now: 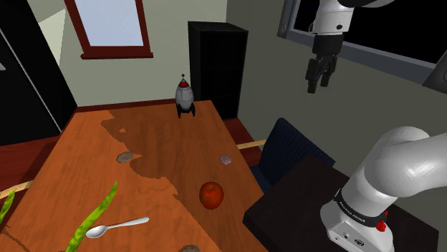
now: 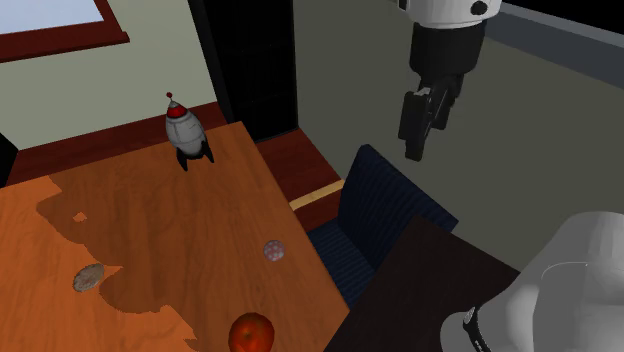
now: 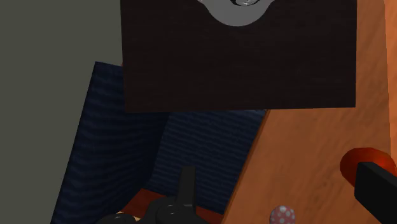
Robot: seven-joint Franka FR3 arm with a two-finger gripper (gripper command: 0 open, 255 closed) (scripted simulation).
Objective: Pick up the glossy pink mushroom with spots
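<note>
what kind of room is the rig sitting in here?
Likely a dining room in a house: a long wooden table with a spoon on it, a dark blue chair beside the table, and a red-framed window in the wall behind.

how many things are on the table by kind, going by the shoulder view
toy rocket: 1
spotted mushroom: 1
red fruit: 1
spoon: 1
green stalks: 2
brownish lumps: 2
total: 8
</note>
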